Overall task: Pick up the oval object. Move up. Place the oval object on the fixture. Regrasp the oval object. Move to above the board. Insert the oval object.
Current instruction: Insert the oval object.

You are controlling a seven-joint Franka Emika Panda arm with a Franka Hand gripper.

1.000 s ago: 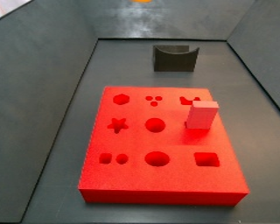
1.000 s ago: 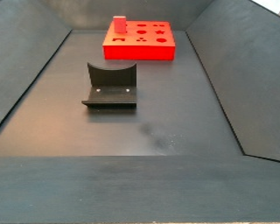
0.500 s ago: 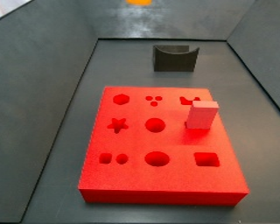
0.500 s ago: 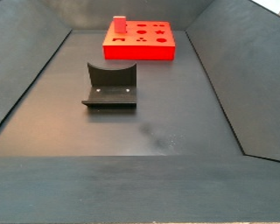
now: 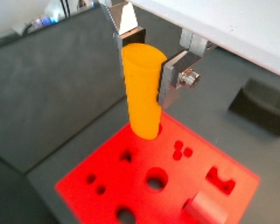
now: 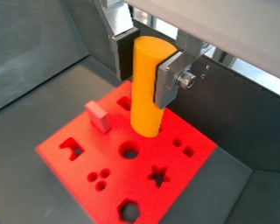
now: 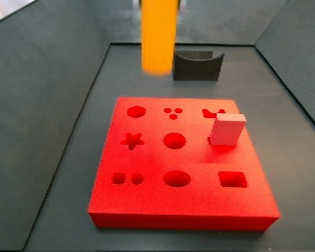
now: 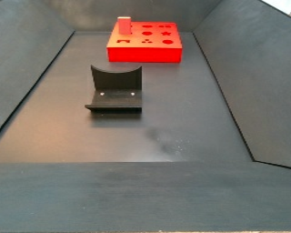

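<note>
- Oval object (image 5: 143, 92): one, yellow-orange, long and upright. It hangs in the air over the board, its rounded lower end clear of the red surface in both wrist views. In a side view (image 7: 159, 34) it hangs above the far end of the board, its top cut off by the frame edge and its lower end showing just left of the fixture.
- Gripper (image 6: 150, 54): one, above the board. Its two silver fingers are clamped on the upper part of the oval object, one plate on each side. Just its fingertips show at the top edge of one side view.
- Board (image 7: 187, 162): one, flat bright red slab lying on the dark floor. Cut-outs include a star, a hexagon, a square and several circles. No writing can be read on it.
- Pink-red cuboid block (image 7: 227, 129): one, standing upright on the board near its right edge, well apart from the oval object.
- Fixture (image 8: 115, 88): one, dark, with a curved notch, standing on the floor apart from the board. Nothing rests on it.
- Enclosure walls (image 8: 26, 64): dark grey panels on all sides; no labels visible.
</note>
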